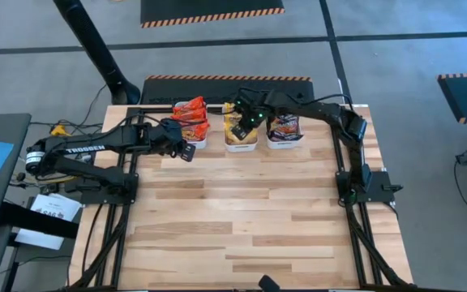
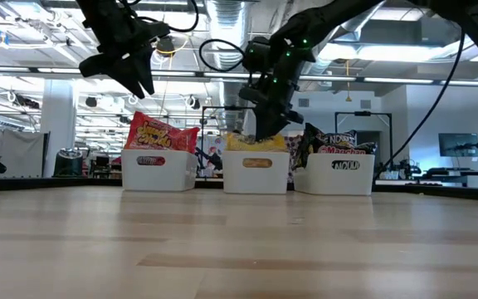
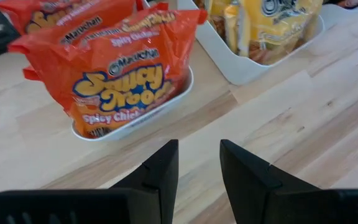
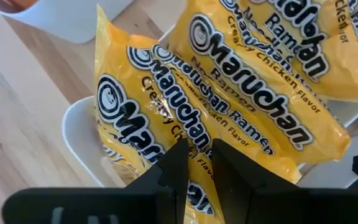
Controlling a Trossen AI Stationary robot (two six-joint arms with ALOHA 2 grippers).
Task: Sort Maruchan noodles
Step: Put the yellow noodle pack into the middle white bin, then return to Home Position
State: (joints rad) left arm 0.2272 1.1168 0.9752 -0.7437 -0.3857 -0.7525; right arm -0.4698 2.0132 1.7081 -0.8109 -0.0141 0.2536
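Though lowered onto the yellow crinkly plastic Maruchan packets (image 4: 229, 106), pinches nothing that shows: right gripper (image 4: 199, 146), fingers a narrow slit apart, tips right at the topmost packet. Around it, the middle white rectangular plastic tub (image 2: 256, 173), with its rim close on both sides and little room to swing.

Hanging higher, clear of everything: left gripper (image 3: 199, 144), slightly spread and empty, with bare wood under it. Just beyond its tips, the left white plastic tub (image 2: 158, 170), stuffed with red-orange Maruchan packets (image 3: 117, 74) that stand above the rim.

To the right of the middle tub, a third white tub (image 2: 334, 176) holding dark packets with red print (image 2: 334, 141). All three in one row near the far edge of the light wooden table (image 1: 242, 227), narrow gaps between them. Nearer than the row, open planks right to the front edge.
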